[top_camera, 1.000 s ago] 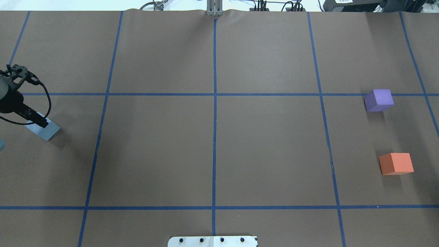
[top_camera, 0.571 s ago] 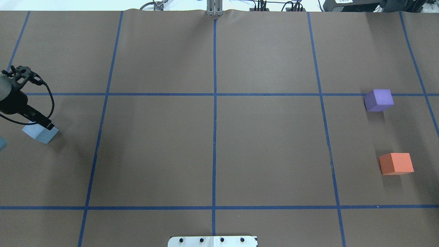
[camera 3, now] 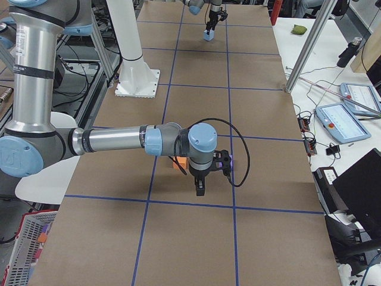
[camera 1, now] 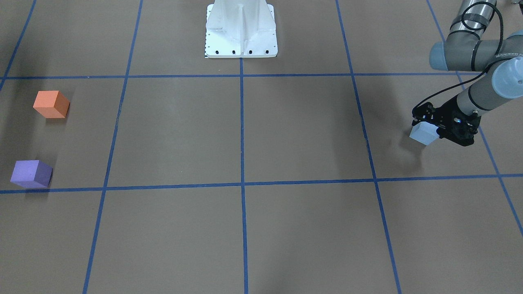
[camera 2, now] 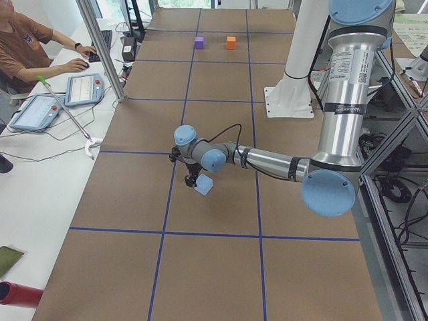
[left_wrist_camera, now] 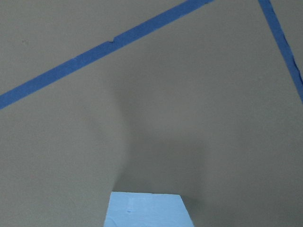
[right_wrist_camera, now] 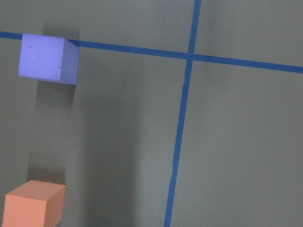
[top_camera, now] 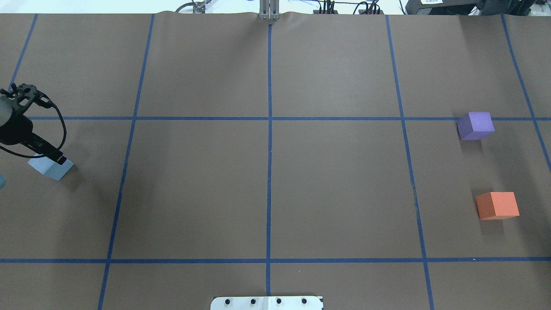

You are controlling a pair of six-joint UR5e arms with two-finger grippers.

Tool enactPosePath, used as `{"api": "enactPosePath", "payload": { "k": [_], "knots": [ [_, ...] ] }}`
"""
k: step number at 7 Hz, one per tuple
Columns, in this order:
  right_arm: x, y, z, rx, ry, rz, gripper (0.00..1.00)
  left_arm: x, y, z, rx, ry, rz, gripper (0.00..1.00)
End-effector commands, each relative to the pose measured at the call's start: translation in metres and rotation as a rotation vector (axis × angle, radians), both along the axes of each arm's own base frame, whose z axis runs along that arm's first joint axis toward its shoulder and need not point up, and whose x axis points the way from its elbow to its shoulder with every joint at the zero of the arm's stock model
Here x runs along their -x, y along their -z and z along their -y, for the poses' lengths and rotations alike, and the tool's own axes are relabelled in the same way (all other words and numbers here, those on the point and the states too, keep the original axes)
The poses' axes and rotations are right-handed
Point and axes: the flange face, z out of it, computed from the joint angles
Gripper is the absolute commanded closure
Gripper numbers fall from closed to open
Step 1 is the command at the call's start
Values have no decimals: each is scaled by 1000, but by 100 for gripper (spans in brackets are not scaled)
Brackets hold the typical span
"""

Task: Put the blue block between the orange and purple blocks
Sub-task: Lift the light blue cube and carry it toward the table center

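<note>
The light blue block is at the table's far left, under my left gripper, which is open above it. In the front-facing view the blue block rests under the left gripper on the paper, with its shadow below. Its top edge shows in the left wrist view. The purple block and the orange block sit apart at the far right. My right gripper hovers near the orange block; I cannot tell whether it is open or shut.
Brown paper with blue tape grid lines covers the table. The robot's white base plate is at the near edge. An operator sits at a side desk with tablets. The right wrist view shows the purple block and the orange block below it.
The blue block has shifted slightly left under the left gripper and now shows as a smaller cube instead of a broad tilted face. The purple and orange blocks have not moved.
</note>
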Motion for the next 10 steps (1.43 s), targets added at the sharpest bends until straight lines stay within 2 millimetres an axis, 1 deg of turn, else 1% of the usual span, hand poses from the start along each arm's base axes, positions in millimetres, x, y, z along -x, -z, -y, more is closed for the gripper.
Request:
{"api": "enactPosePath", "payload": {
  "k": [1, 3, 4, 5, 6, 7, 8, 9, 10],
  "knots": [
    [0, -1, 0, 1, 0, 0, 0, 1, -6, 1, -11, 14, 34, 0],
    [0, -1, 0, 4, -1, 0, 0, -13, -11, -7, 3, -13, 38, 0],
    [0, -1, 0, 2, -1, 1, 0, -13, -17, -10, 15, -15, 43, 8],
    [0, 0, 0, 3, -1, 3, 0, -13, -20, -10, 18, -15, 48, 39],
    [0, -1, 0, 2, -1, 1, 0, -10, -18, -10, 15, -9, 47, 79],
    [0, 1, 2, -2, -1, 2, 0, -4, -12, -7, 16, 8, 40, 100],
    [0, 3, 3, -2, -4, 2, 0, 1, 16, -9, 60, 54, 42, 100],
    [0, 7, 5, -6, -7, -1, 0, -2, 75, -8, 136, 99, 66, 100],
    [0, 11, 8, -19, -5, -3, 0, -12, 147, 5, 178, 151, 59, 100]
  ]
}}
